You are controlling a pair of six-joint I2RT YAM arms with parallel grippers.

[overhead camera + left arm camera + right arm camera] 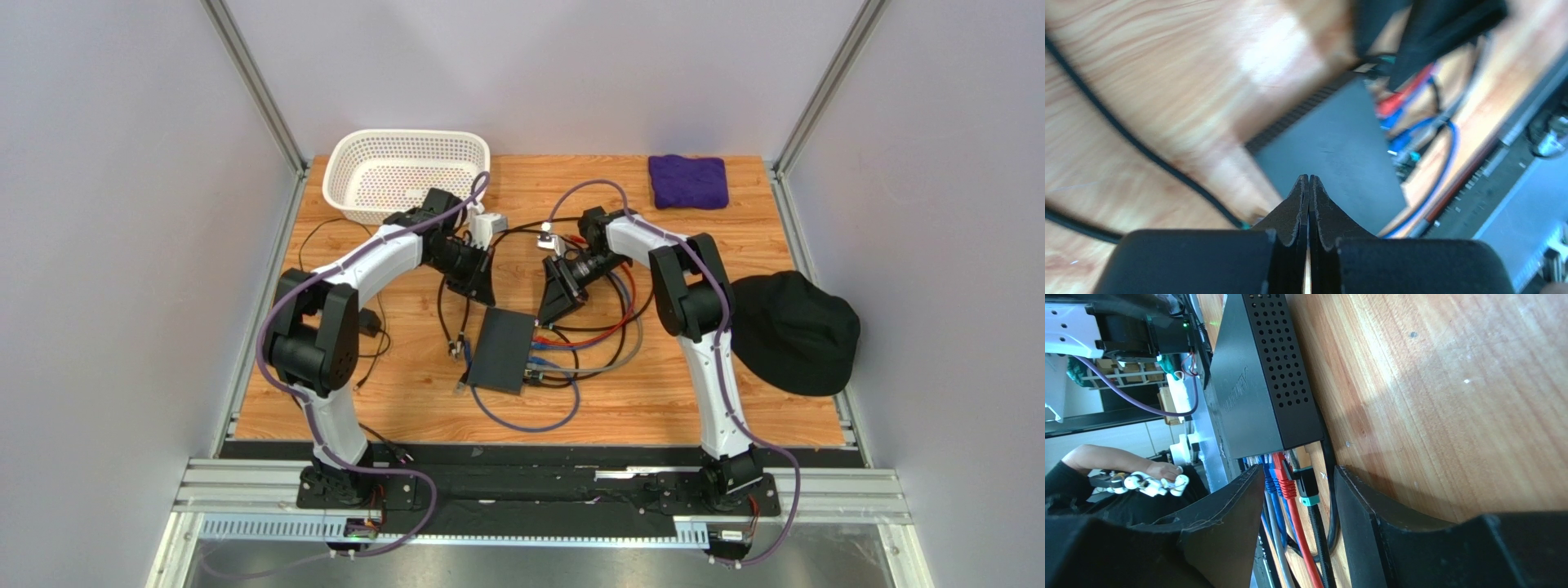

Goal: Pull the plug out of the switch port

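Note:
The switch [502, 349] is a flat black box in the middle of the table. Red, blue and grey cables [577, 349] leave its right long edge. In the right wrist view the switch [1260, 373] shows vent holes, and its ports hold blue plugs [1267, 476], a red plug [1282, 473] and a black plug with a teal band [1306, 485]. My right gripper [1298, 476] is open, its fingers on either side of these plugs and cables, apart from them. My left gripper [1309, 179] is shut and empty, hovering over the switch [1333, 153] near its far corner [476, 290].
A white basket [405, 172] stands at the back left and a purple cloth [687, 180] at the back right. A black cap [792, 331] lies at the right edge. Loose black cables [448, 312] lie left of the switch, and a blue cable loops in front [528, 423].

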